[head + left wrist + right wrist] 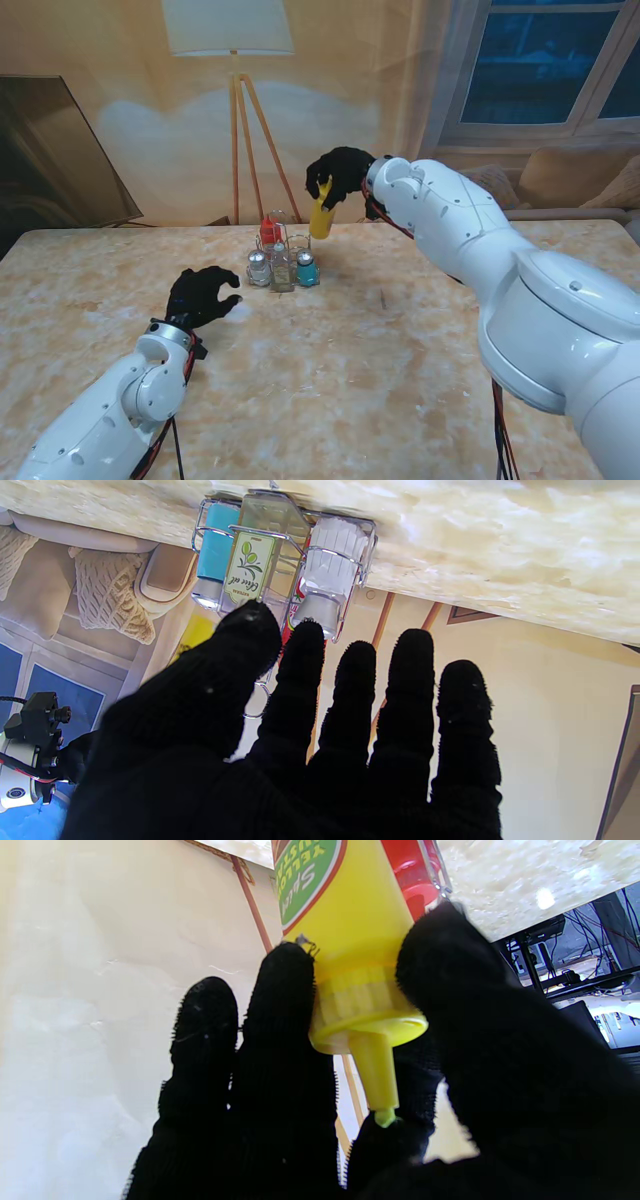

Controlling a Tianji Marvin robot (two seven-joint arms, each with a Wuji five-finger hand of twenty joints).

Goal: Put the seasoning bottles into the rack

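A wire rack (pixel 283 262) stands mid-table holding a red bottle (pixel 269 232), a white shaker (pixel 258 268), an olive oil bottle (pixel 281 270) and a blue shaker (pixel 306 268). My right hand (pixel 340 175) is shut on a yellow mustard bottle (pixel 321 218), which hangs above the rack's far right side. The right wrist view shows the mustard bottle (pixel 350 940) pinched near its cap by my fingers (pixel 285 1005), with the red bottle (pixel 415 875) behind it. My left hand (pixel 200 295) hovers open above the table, nearer to me and left of the rack (pixel 280 555).
A floor lamp (pixel 232 60) stands beyond the table's far edge behind the rack. A sofa with cushions (pixel 560 180) lies at the far right. Bare marble table (pixel 380 370) spreads nearer to me.
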